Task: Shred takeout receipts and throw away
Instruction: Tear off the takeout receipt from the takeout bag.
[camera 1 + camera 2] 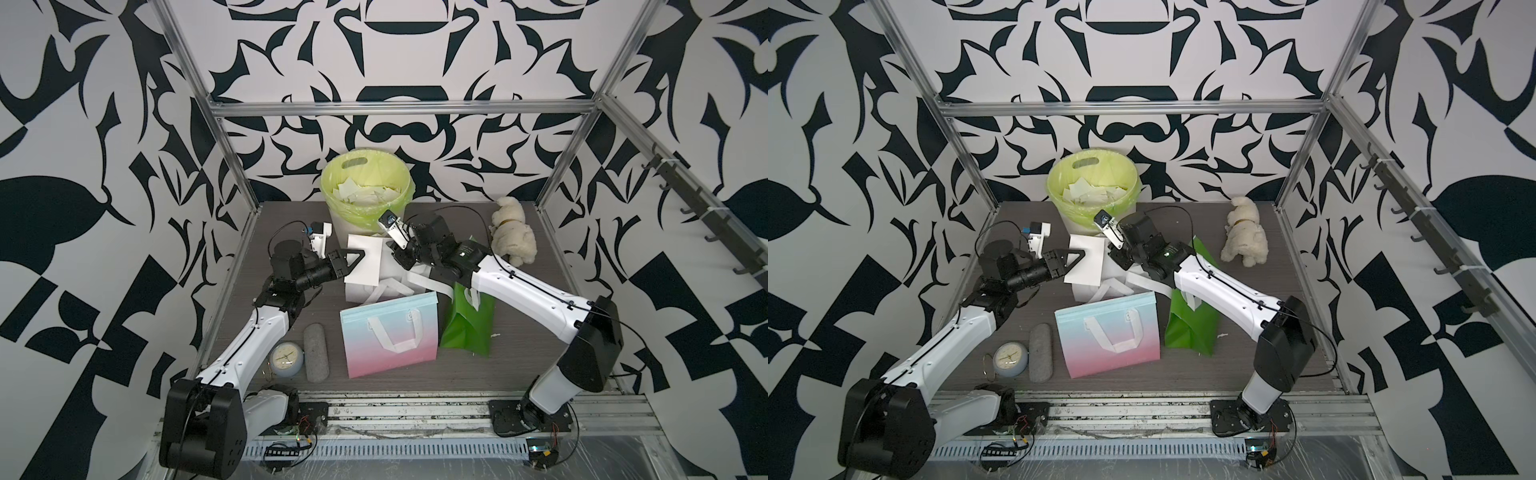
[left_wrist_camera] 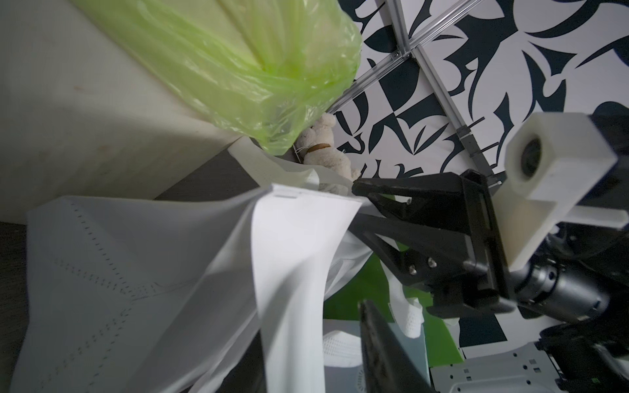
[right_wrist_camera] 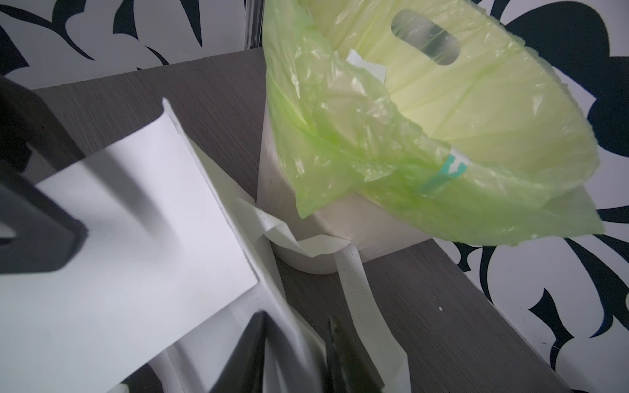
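Front rail (image 1: 407, 409) carries both arm bases. L arm reaches fwd and inward, wrist level. The left gripper (image 1: 355, 259) is at the receipt's (image 1: 368, 266) left edge w/ one finger lying on the sheet; can't tell if it's pinched. R arm slants in from the opposite side. The right gripper (image 1: 394, 249) is at the sheet's right edge, jaws narrow but apart, the white bag's rim btwn them. Sheet is raised and bowed over the white tote bag (image 1: 361, 291), just in front of the bin (image 1: 328, 183) holding torn scraps (image 1: 365, 193). Gradient gift bag (image 1: 390, 336) and green bag (image 1: 467, 328) lie below R forearm. Plush dog (image 1: 513, 235), clock (image 1: 286, 359) and grey case (image 1: 316, 352) are well apart.
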Available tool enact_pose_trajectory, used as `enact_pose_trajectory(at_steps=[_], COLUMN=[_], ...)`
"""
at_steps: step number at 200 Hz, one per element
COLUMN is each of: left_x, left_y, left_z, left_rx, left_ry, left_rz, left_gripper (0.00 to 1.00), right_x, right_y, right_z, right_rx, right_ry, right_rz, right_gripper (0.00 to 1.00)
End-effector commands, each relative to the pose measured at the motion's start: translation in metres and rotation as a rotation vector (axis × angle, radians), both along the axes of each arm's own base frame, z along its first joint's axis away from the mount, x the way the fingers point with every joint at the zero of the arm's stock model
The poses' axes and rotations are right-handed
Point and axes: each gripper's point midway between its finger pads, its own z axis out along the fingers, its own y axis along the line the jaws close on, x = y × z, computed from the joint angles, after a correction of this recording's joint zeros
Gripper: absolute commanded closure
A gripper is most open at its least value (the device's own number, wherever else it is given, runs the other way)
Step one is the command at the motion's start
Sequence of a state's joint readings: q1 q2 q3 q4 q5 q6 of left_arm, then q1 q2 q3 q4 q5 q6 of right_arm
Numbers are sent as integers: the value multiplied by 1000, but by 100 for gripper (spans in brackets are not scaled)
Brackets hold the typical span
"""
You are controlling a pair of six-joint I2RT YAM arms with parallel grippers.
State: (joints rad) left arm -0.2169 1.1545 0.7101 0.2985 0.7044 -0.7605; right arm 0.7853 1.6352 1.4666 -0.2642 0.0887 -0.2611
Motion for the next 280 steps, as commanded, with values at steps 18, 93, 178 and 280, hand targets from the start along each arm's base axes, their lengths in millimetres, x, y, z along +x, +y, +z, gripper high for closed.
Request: enact_pose_trajectory(at_steps=[18,93,178,280], left_x=[-5,-19,-24,-32], left_y=[-2,-5,-2,-1], left_z=[12,39,86,126], left_rx=[-21,-43,-44,-91], left_ry=[-11,-106,-257,-366], left_rz=[-8,-12,-2,-8], left_gripper=[78,100,100,100], right_x=[-6,-2,4,7], right_y=[-1,-5,-8,-11], right_z=[14,1,-12,-16], right_rx=[27,-19,-37,-10], right_ry=[-11,-16,-6,3], right_rz=[9,-8,-41,-54], right_gripper=[74,100,100,100])
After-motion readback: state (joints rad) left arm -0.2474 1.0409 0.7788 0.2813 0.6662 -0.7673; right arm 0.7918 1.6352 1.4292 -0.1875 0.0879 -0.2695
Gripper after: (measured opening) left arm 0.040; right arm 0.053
